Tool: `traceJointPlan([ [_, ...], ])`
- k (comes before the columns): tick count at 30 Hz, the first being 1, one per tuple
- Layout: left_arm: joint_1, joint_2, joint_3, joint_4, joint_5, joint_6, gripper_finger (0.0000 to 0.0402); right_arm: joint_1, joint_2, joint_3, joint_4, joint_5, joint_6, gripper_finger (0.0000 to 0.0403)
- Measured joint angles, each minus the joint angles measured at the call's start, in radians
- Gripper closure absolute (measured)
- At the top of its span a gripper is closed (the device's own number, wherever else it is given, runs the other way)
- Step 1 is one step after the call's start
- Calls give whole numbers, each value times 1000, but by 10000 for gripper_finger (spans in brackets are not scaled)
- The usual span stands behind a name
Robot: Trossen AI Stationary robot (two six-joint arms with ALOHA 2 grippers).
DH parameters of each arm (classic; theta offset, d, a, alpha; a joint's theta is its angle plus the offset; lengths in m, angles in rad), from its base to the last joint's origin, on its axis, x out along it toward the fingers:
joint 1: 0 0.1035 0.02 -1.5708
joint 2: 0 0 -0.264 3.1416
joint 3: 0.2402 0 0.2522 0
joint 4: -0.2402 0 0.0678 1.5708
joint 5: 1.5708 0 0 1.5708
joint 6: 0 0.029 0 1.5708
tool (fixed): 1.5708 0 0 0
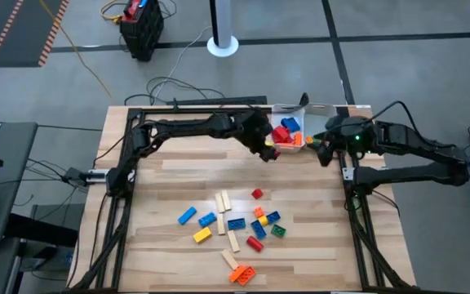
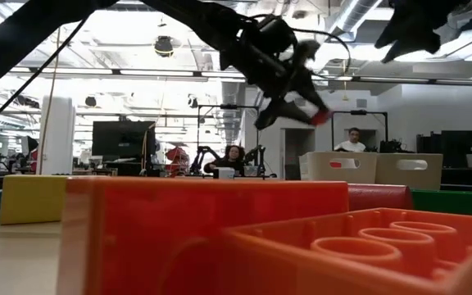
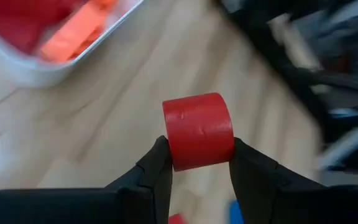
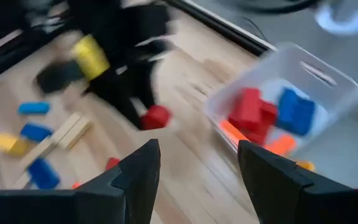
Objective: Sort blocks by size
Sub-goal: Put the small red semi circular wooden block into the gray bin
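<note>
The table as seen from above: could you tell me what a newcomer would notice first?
Probably the left gripper, its fingers shut on a small red block, held above the wood beside the clear tray of red, blue and orange blocks at the far edge. Next, the loose blocks scattered across the near middle of the table. The right gripper waits open near the tray.

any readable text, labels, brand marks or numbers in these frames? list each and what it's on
None readable in any view.
The red block in the left gripper has a plain face, no print.
The white tray shows no label.
The loose blocks on the table carry no legible marks.
</note>
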State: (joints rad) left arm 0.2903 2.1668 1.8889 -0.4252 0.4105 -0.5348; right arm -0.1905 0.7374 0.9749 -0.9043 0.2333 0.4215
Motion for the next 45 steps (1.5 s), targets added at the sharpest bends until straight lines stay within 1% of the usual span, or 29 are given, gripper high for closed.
traceJointPlan([
  [5, 37, -24, 0, 160, 142, -41, 273, 87, 14, 0, 81, 6, -153, 159],
  [8, 51, -36, 1, 225, 259, -70, 273, 106, 18, 0, 154, 15, -272, 159],
  [11, 51, -39, 1, 302, 344, -102, 273, 116, 25, 0, 229, 17, -412, 156],
  [14, 46, -40, 1, 378, 397, -135, 273, 125, 53, 0, 277, 19, -513, 149],
  [18, 37, -40, 1, 469, 444, -183, 273, 125, 94, 0, 306, 19, -569, 140],
  [24, 32, -40, 1, 526, 454, -221, 272, 125, 130, 0, 342, 14, -588, 138],
  [31, 30, -40, 0, 575, 450, -245, 272, 126, 135, 0, 369, -2, -589, 138],
  [37, 24, -42, 1, 672, 470, -295, 272, 125, 135, 0, 372, 0, -614, 138],
  [45, 20, -42, 2, 683, 458, -315, 272, 126, 135, 0, 446, -3, -670, 138],
])
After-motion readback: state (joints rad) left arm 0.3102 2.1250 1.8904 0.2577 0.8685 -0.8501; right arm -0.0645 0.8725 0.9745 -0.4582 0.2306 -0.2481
